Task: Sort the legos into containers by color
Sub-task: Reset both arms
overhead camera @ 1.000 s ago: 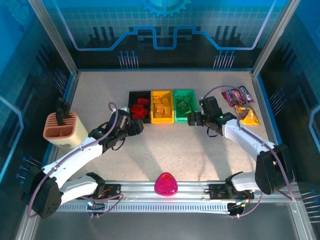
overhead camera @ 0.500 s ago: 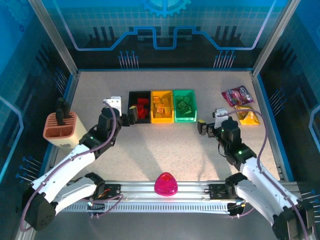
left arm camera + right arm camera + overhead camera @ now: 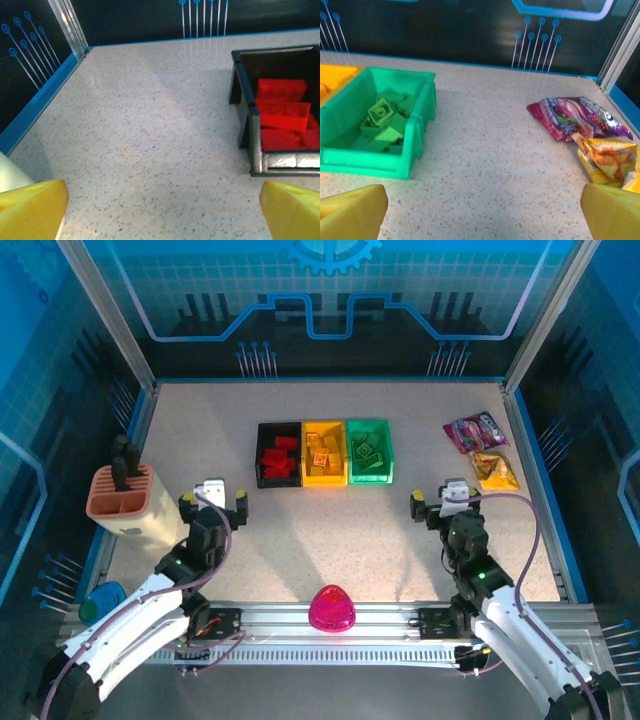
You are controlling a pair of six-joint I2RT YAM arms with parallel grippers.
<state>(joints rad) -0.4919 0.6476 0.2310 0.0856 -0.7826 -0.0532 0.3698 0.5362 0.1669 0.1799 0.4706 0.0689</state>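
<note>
Three bins stand side by side mid-table: a black bin (image 3: 262, 453) with red legos (image 3: 278, 457), a yellow bin (image 3: 345, 453) with yellow legos (image 3: 322, 453), and a green bin (image 3: 389, 452) with green legos (image 3: 366, 448). The left wrist view has the black bin (image 3: 244, 120) and its red legos (image 3: 282, 115) at the right. The right wrist view has the green bin (image 3: 415, 135) and green legos (image 3: 382, 120) at the left. My left gripper (image 3: 212, 504) is open and empty, near and left of the bins. My right gripper (image 3: 445, 503) is open and empty, near and right of them.
A terracotta slotted holder (image 3: 118, 499) stands at the left edge. Two snack packets, purple (image 3: 476, 430) and orange (image 3: 494, 471), lie at the right; the right wrist view has them too, purple (image 3: 575, 117) and orange (image 3: 607, 160). A pink dome (image 3: 332, 608) sits on the near rail.
Both arms have drawn back from the bins toward the near edge. The left gripper left the black bin, the right gripper left the green bin; both are empty.
</note>
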